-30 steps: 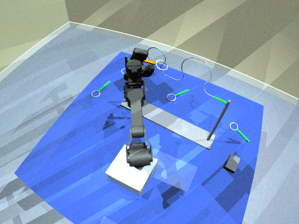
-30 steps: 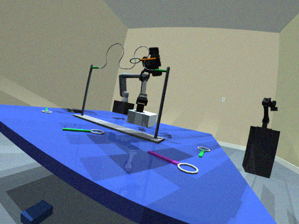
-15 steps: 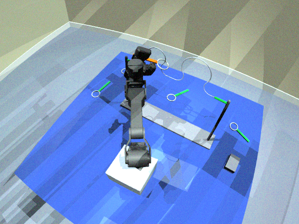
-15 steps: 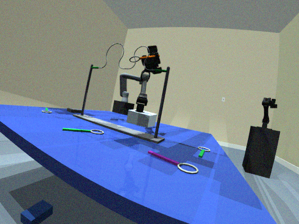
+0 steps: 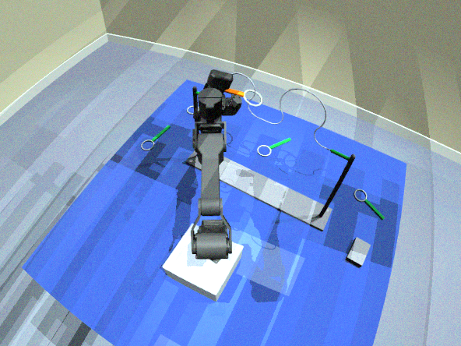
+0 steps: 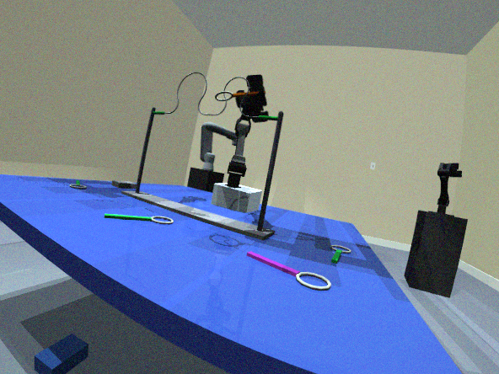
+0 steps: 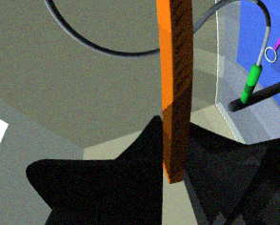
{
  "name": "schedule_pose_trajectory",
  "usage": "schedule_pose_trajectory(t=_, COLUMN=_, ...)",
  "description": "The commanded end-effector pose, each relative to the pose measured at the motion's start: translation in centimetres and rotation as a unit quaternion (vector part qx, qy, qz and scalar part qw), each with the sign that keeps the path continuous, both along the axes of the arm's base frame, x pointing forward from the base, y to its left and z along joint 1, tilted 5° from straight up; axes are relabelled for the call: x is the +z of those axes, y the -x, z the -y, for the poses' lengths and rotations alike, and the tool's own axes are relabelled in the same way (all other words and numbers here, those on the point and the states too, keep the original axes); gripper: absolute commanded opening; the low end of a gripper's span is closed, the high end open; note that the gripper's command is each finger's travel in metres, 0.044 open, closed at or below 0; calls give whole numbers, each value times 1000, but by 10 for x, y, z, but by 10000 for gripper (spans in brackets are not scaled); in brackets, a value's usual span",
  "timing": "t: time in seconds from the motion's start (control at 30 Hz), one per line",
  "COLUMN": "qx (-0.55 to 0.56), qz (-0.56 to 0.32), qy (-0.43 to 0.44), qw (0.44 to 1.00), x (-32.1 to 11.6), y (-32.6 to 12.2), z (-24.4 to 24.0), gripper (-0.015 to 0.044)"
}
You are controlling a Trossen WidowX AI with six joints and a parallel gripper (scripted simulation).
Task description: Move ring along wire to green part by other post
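The ring (image 5: 254,104) (image 6: 223,100) is around the thin grey wire (image 5: 325,113) (image 6: 206,88) (image 7: 129,54), on the side of the hump facing the right post in the top view. Whether it touches the wire cannot be told. My gripper (image 7: 163,121) is shut on the orange handle (image 5: 234,92) (image 6: 246,93) (image 7: 173,71), high above the table. One green part (image 6: 268,117) (image 7: 251,83) is close to the gripper in the exterior view; the other green part (image 5: 339,154) (image 6: 158,113) is by the far post (image 5: 337,185) (image 6: 145,152).
A grey base board (image 5: 272,191) (image 6: 190,211) joins the posts. Loose rings with green handles (image 5: 280,143) (image 6: 128,217) and one with a magenta handle (image 6: 271,264) lie on the blue table. A grey block (image 5: 358,252) lies at the right in the top view. The wire has another high hump.
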State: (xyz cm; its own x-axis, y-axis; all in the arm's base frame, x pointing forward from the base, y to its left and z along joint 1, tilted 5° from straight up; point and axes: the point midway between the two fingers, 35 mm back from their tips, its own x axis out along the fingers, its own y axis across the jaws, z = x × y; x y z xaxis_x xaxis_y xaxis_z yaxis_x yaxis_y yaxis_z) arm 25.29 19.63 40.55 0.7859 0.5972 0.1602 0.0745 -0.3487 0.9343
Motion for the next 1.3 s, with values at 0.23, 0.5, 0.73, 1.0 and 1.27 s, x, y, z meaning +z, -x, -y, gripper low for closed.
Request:
schedule_pose_trajectory(t=0.23, qx=-5, qz=13, qy=77, qw=997, x=-3, y=2, z=-1, gripper=-150)
schedule_pose_trajectory(t=0.5, qx=-11, qz=20, qy=154, qw=988, x=-12, y=1, z=-4, gripper=-150)
schedule_pose_trajectory(t=0.73, qx=-17, qz=26, qy=224, qw=974, x=-21, y=0, z=-4, gripper=-150)
schedule_pose_trajectory(t=1.0, qx=-23, qz=33, qy=303, qw=952, x=-32, y=0, z=-3, gripper=-150)
schedule_pose_trajectory(t=1.27, qx=-29, qz=40, qy=380, qw=924, x=-42, y=-2, z=-1, gripper=-150)
